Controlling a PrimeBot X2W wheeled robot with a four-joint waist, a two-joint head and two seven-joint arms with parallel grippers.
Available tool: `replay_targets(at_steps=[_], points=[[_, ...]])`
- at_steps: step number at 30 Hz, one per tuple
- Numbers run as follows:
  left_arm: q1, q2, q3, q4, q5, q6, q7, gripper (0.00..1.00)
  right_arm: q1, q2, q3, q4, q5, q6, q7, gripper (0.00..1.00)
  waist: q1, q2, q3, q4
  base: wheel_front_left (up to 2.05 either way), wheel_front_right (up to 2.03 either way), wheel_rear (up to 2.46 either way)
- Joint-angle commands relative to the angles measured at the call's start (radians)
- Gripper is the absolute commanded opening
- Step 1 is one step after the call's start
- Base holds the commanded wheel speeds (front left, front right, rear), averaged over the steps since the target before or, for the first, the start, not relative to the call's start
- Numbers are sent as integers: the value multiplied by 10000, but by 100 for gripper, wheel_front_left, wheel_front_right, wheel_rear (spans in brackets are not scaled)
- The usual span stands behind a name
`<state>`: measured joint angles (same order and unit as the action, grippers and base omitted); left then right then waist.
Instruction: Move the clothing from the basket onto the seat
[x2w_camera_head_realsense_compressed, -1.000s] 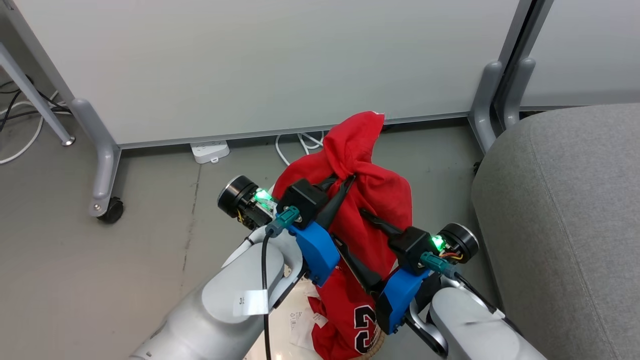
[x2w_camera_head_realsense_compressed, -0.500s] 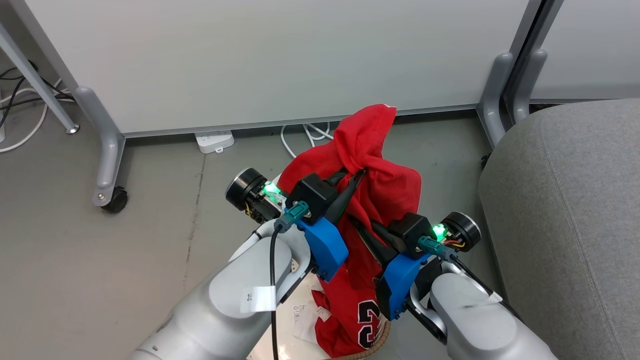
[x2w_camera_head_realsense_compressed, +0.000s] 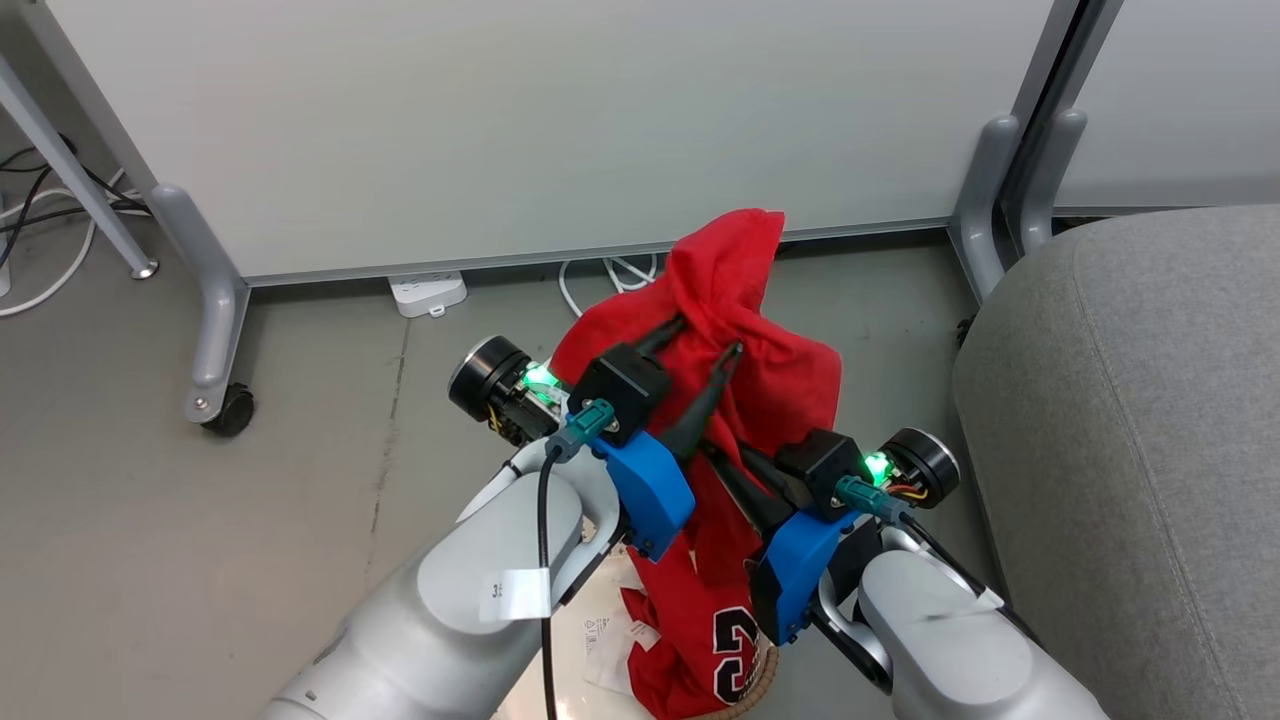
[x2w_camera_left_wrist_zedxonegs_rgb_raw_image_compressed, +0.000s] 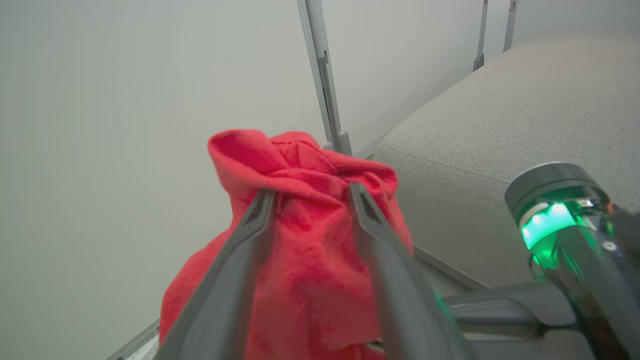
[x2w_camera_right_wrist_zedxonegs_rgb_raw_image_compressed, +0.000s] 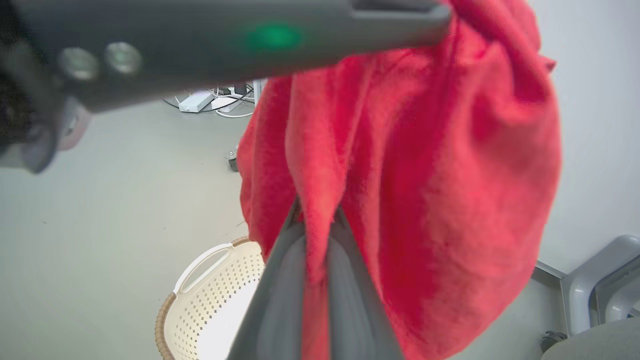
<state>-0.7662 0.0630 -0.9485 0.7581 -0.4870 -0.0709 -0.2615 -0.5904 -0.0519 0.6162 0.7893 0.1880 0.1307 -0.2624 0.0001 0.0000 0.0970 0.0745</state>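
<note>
The left end effector has its fingers apart, with the clothing bunched between and over their tips. The red bundle hangs raised, its tail reaching the basket at six o'clock. The right end effector pinches a fold tight. I'd call this a change of grip. Next, let go with the left end effector.

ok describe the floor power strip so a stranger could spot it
Find the big pale partition across the back of the head view and follow its bottom rail. The power strip lies on the floor by that rail, between the partition's grey castor leg and the red clothing. It is a flat white block; the white cables near it are thin loops.
</note>
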Motion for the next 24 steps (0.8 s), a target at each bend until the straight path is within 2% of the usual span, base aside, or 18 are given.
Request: replay_targets(at_steps=[1, 14, 24], points=[[-89, 4, 59, -5, -37, 8, -48, 100, 94, 23, 24, -66, 106, 1, -38, 0, -1, 0, -11, -16, 0, 0, 0], [1, 33, 209, -104, 74, 55, -51, 100, 238, 24, -51, -158, 52, 1, -38, 0, -1, 0, -1, -155, 0, 0, 0], [253, 132, 351, -426, 193, 102, -52, 100, 490, -195, -693, -726, 85, 1, -38, 0, -1, 0, 110, -831, 0, 0, 0]])
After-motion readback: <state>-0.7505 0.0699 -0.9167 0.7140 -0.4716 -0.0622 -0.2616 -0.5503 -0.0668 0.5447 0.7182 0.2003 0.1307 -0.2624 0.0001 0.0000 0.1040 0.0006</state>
